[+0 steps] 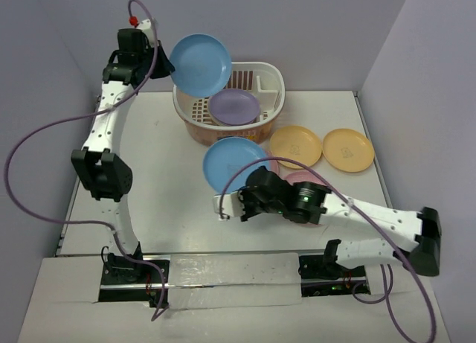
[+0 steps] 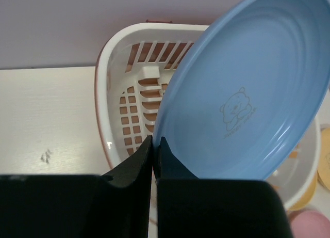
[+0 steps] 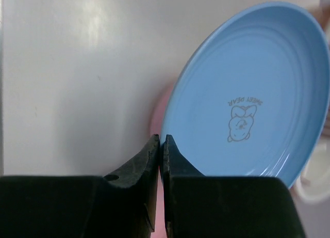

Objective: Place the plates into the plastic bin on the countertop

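The cream plastic bin (image 1: 271,81) stands at the back of the white countertop (image 1: 163,172), with a lilac plate (image 1: 234,106) lying inside it. My left gripper (image 1: 164,63) is shut on the rim of a blue plate (image 1: 200,63), holding it tilted above the bin's left end; in the left wrist view that plate (image 2: 247,98) hangs over the bin (image 2: 124,57). My right gripper (image 1: 250,194) is shut on a second blue plate (image 1: 234,163), lifted in front of the bin; it also shows in the right wrist view (image 3: 252,93). A pink plate (image 1: 306,177) lies under the right arm.
Two yellow-orange plates (image 1: 295,146) (image 1: 348,149) lie side by side right of the bin. Pale lilac walls (image 1: 416,75) border the back and sides. A purple cable (image 1: 44,135) loops on the left.
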You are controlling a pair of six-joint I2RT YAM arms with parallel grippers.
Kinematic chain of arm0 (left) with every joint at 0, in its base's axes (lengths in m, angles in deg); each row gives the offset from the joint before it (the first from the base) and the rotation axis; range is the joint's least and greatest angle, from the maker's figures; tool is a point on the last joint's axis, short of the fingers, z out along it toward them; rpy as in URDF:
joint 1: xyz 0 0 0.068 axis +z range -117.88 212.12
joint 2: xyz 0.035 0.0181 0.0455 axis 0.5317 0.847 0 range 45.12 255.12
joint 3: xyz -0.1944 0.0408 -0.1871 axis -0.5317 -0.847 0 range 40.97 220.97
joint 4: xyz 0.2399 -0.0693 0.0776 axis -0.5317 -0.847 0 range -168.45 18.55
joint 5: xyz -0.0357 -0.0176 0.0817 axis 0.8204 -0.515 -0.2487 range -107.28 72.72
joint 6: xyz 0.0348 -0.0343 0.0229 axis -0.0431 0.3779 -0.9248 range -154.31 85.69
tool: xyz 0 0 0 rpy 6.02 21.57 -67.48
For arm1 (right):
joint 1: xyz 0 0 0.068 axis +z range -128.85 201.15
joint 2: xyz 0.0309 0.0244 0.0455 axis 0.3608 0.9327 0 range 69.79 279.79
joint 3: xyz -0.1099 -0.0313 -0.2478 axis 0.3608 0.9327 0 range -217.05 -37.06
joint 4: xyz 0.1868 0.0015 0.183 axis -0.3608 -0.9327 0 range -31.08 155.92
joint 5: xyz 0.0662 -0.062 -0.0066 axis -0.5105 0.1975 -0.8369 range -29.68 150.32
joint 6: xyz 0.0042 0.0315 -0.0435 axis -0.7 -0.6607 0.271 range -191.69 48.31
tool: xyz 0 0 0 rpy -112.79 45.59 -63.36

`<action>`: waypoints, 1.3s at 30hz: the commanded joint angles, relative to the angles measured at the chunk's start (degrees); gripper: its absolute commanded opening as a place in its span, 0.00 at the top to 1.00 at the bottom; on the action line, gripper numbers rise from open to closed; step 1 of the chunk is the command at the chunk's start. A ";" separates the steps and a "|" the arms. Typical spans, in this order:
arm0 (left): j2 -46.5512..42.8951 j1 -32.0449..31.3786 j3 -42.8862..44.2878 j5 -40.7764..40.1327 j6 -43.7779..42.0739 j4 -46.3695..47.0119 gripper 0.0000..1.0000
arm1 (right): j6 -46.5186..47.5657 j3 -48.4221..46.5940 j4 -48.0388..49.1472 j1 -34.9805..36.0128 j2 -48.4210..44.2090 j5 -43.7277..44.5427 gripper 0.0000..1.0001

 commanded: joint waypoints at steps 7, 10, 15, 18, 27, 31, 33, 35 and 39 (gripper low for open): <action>10.89 -6.62 4.34 -1.21 3.21 7.96 0.98 | 3.30 2.82 6.64 -20.10 -14.57 14.81 1.00; 14.32 -7.62 6.34 -1.23 3.60 7.03 0.96 | 4.46 0.27 9.81 -24.58 -12.18 14.64 1.00; 18.74 -9.53 9.40 -2.41 3.89 6.53 0.92 | 5.91 -6.05 13.92 -30.43 -6.39 9.48 1.00; 20.62 -9.84 9.69 -3.58 4.15 6.83 0.92 | 8.28 -8.59 16.86 -32.55 -2.58 7.01 1.00; 21.33 -9.85 10.56 -2.68 5.43 8.21 0.15 | 13.32 -15.68 20.98 -34.34 10.79 -2.31 1.00; 14.05 -9.45 13.91 -3.86 5.98 5.17 0.01 | 15.11 -25.24 17.44 -34.49 19.69 -6.51 1.00; 7.40 -8.82 13.14 -4.45 5.81 5.55 0.01 | 16.26 -29.73 15.99 -34.53 24.08 -8.42 1.00; 1.92 -8.00 11.04 -4.95 5.27 6.64 0.01 | 17.57 -32.70 14.83 -34.58 28.27 -9.40 1.00; -6.83 -5.74 5.80 -7.01 3.62 7.25 0.01 | 17.26 -45.50 10.94 -34.49 37.85 -11.23 1.00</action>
